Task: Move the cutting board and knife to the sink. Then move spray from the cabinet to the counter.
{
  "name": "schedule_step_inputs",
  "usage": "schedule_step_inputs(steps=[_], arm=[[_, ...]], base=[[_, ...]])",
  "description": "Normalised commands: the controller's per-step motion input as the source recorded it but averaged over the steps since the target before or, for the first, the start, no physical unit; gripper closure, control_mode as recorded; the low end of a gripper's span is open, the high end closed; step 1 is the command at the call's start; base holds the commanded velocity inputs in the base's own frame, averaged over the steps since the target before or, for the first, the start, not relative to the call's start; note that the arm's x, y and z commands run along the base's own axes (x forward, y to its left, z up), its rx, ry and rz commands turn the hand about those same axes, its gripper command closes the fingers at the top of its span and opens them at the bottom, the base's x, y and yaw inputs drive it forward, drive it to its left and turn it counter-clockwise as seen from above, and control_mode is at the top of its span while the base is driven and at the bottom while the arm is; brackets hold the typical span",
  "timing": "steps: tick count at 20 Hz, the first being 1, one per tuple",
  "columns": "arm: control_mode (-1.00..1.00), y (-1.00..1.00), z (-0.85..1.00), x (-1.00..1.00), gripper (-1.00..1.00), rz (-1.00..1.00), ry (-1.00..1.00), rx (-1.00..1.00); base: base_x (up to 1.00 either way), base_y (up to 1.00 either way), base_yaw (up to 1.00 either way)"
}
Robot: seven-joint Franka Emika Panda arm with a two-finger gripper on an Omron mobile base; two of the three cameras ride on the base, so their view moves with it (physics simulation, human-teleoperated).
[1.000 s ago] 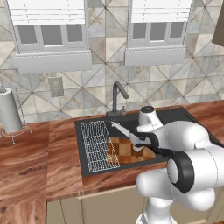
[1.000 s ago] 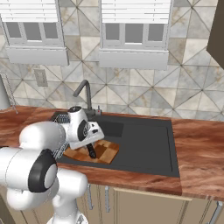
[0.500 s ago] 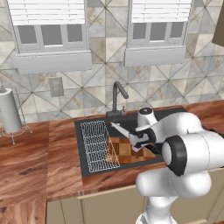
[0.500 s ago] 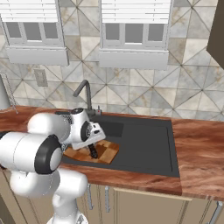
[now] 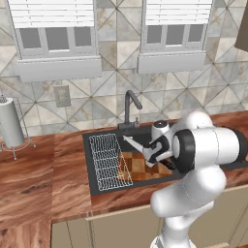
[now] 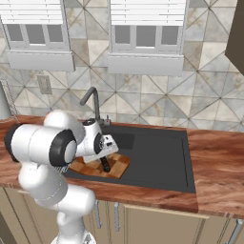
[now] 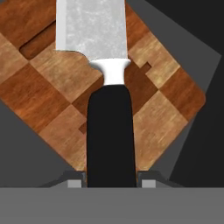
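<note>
- The claw (image 7: 111,181) is clamped on the black handle of the knife (image 7: 107,87); in the hand view its two dark tips sit tight against either side of the handle at the bottom of the frame.
- In the left base view the claw (image 5: 156,151) sits at the middle of the frame, and the knife (image 5: 138,147) points up and to the left from it, blade raised over the sink.
- In the right base view the claw (image 6: 107,148) is left of centre, with the dark handle of the knife (image 6: 105,165) showing just below it.
- The cutting board (image 7: 52,92) lies under the knife in the hand view, turned corner-wise, its chequered blocks spreading from the upper left to the right side.
- The cutting board (image 5: 138,165) rests flat in the sink (image 5: 104,187), just right of a wire rack (image 5: 110,162).
- In the right base view the cutting board (image 6: 120,164) lies in the left part of the sink (image 6: 162,157).
- A dark faucet (image 5: 130,107) stands behind the sink, above centre in the left base view.
- The tabletop (image 5: 34,179) runs along the lower left of that view, and a paper towel roll (image 5: 9,122) stands at its far left edge.
</note>
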Motion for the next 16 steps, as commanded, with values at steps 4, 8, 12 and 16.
schedule_step_inputs(steps=[4, 8, 12, 16], arm=[[-1.0, -0.09, -0.33, 0.25, 1.0, 0.0, 0.0, 0.0], [-1.0, -0.03, -0.27, 0.27, 1.0, 0.0, 0.0, 0.0], [-1.0, 0.0, -0.12, 0.13, 1.0, 0.0, 0.0, 0.0], [-1.0, 0.0, -0.16, 0.06, 1.0, 0.0, 0.0, 0.0]], base=[[0.0, 0.0, 0.0], [0.0, 0.0, 0.0], [0.0, 0.0, 0.0], [0.0, 0.0, 0.0]])
